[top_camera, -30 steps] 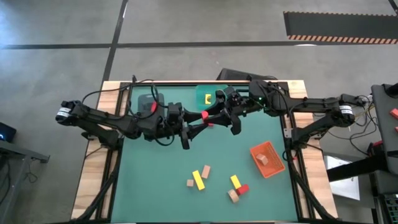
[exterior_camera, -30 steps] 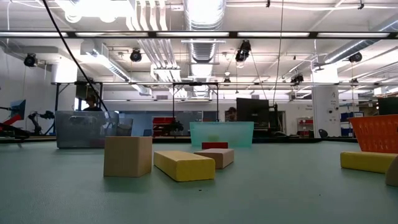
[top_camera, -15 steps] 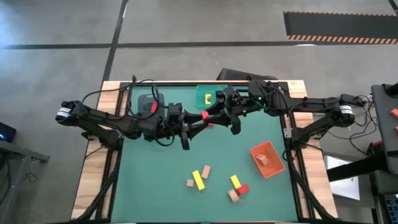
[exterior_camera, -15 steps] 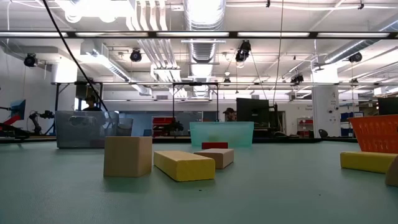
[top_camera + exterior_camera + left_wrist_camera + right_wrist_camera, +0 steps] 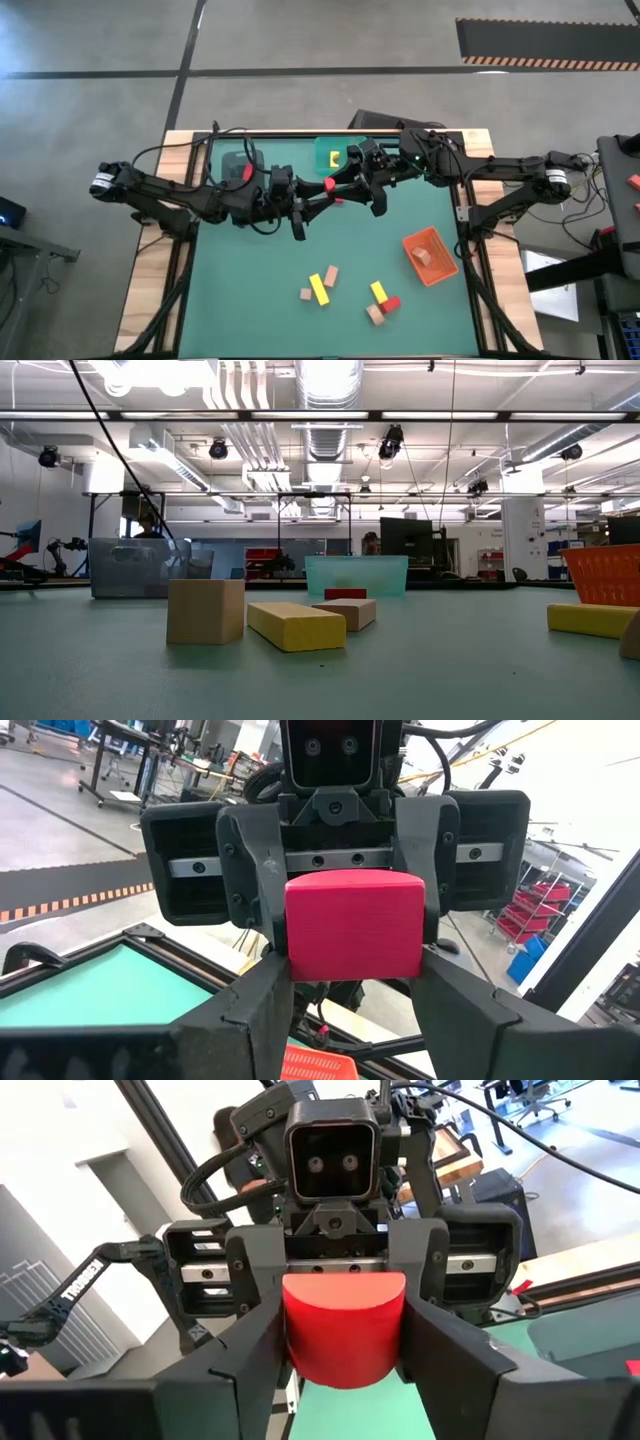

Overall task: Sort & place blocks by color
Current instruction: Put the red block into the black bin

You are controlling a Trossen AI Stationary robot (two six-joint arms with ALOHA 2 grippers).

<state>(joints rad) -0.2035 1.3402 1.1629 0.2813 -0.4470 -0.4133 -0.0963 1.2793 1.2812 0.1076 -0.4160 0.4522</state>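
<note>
A red block (image 5: 329, 187) hangs in the air over the far middle of the table, between my two grippers, which meet tip to tip. My left gripper (image 5: 322, 192) reaches in from the table's left and my right gripper (image 5: 338, 183) from the right; both are shut on the block. On the near half of the table lie tan blocks (image 5: 306, 294) (image 5: 331, 274) (image 5: 375, 314), yellow bars (image 5: 319, 288) (image 5: 379, 292) and a red block (image 5: 390, 304). The low view shows a tan cube (image 5: 205, 611) and a yellow bar (image 5: 296, 626) resting flat. My left gripper pinches the red block (image 5: 352, 925) between its two fingers (image 5: 262, 1010), on the end nearer to it (image 5: 350, 970). The fingers come level from the table's left, and the block is lifted clear of the table. My right gripper pinches the same block (image 5: 345, 1330) between its two fingers (image 5: 255, 1350) on the opposite end (image 5: 345, 1370). It comes level from the table's right, facing the left gripper.
A grey bin (image 5: 240, 165) with a red piece stands at the far left, a teal bin (image 5: 335, 155) with a yellow piece at the far middle, and an orange bin (image 5: 430, 256) holding a tan block at the right. Bare green mat (image 5: 240, 280) lies at the near left.
</note>
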